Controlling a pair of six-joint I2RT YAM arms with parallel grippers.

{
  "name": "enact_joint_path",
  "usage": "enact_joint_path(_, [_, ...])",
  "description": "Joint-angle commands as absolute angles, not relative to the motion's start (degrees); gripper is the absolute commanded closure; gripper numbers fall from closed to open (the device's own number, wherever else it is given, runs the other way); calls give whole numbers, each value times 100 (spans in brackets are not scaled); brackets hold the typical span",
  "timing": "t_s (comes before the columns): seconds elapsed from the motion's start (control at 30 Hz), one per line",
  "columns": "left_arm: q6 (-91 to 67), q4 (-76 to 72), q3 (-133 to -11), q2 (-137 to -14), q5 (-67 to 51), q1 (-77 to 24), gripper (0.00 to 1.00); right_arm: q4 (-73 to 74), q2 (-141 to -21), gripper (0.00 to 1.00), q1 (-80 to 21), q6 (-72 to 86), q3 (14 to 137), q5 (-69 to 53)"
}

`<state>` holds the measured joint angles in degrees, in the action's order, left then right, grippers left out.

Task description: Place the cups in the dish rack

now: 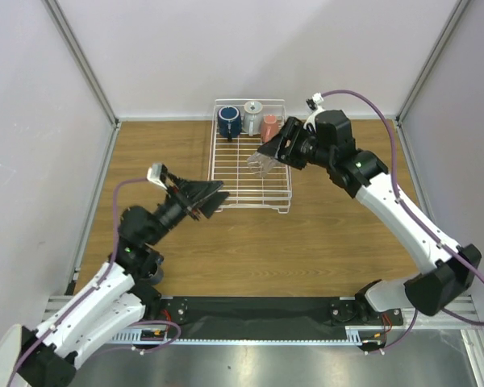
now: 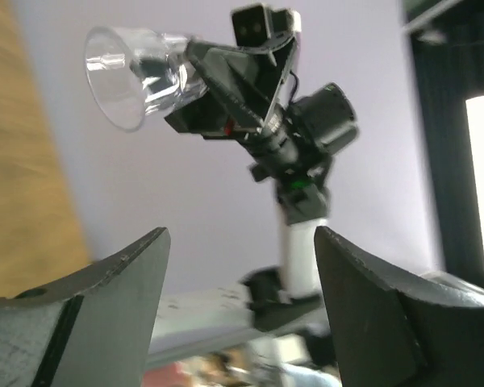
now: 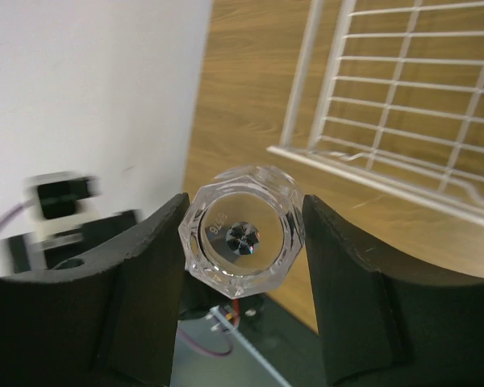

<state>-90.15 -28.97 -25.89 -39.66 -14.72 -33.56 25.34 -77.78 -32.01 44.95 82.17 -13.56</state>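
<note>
Overhead, we see a wooden tabletop [image 1: 331,234] with the white wire dish rack [image 1: 242,181] set against the middle of its far edge. Three cups stand in a row along the far side of the rack: a large navy mug [image 1: 230,121] at the far left corner, a light grey mug [image 1: 252,117] just beside it, and a salmon-pink cup [image 1: 269,125] to the right of that. The right gripper [image 1: 273,151] reaches in from the right side of the tabletop and hangs over the right half of the rack. Its two fingers are clamped on the base of a clear glass tumbler [image 1: 260,164]. The glass is tipped on its side in the air, its mouth pointing towards the left, and it is clear of the grid floor. From the right wrist we look straight at the tumbler's many-sided base, pinched between the two dark fingers, with the rack's rail beyond. The left gripper [image 1: 214,197] hovers above the tabletop just off the rack's near left corner, pointing towards the tumbler. Its jaws are apart and hold nothing. We cannot tell from above how high it sits.
</note>
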Motion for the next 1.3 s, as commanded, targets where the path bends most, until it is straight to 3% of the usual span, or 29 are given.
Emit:
enact_joint_path(0.0, [-6929, -48, -3897, -3998, -2363, -2787, 21, 2619, -8163, 100, -3217, 3886, 8701, -389])
enact_joint_path(0.17, [-4688, 2317, -5585, -4814, -2497, -2382, 20, 2515, -8569, 100, -3225, 3306, 8886, 648])
enact_joint_path(0.27, [-3702, 3300, -6212, -5140, -2347, -2320, 18, 2312, -8832, 100, -3313, 2929, 8807, 1957])
enact_joint_path(0.37, [-2981, 3664, -6889, -5475, -2250, -2285, 16, 2154, -9157, 100, -3357, 2472, 8886, 2548])
enact_joint_path(0.57, [-2023, 3796, -7110, -5555, -1952, -2118, 12, 1715, -9851, 100, -3717, 1416, 8929, 3127])
enact_joint_path(0.87, [-836, 4209, -7110, -5054, -890, -2214, 2, 1057, -10625, 100, -3823, 1046, 9281, 2962])
enact_joint_path(1.27, [-44, 4526, -7374, -5018, -159, -2426, 0, 799, -11654, 100, -3604, 1283, 9922, 2691])
